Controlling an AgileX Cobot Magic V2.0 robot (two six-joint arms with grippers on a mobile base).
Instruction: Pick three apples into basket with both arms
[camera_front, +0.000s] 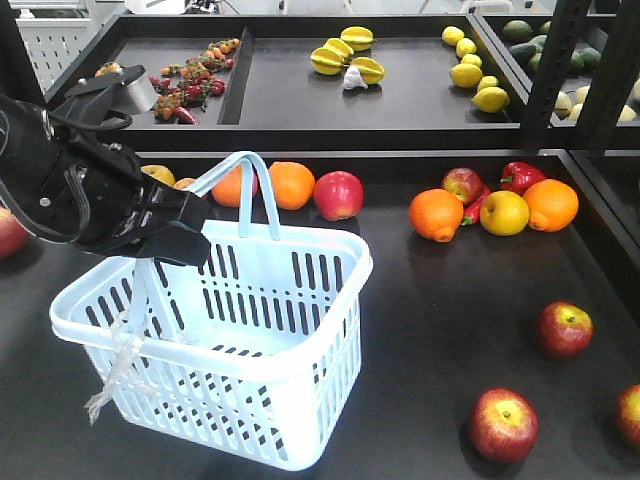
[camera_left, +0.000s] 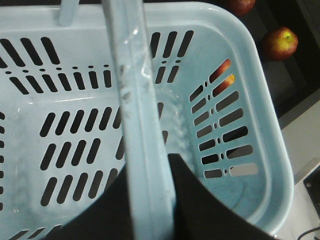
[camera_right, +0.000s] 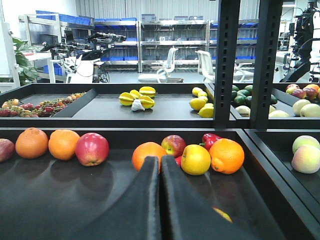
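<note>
Apples (camera_front: 503, 423) sit on the dark shelf (camera_front: 420, 330) beside the empty basket (camera_front: 300, 430). My left gripper (camera_front: 185, 232) pinches its handle (camera_left: 135, 100). My right gripper (camera_right: 160, 165) has its fingers pressed together, so I should open wide over one apple.

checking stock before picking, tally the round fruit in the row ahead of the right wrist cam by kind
apples: 3, one cut off at the left edge
oranges: 4
yellow fruit: 1
total: 8
</note>
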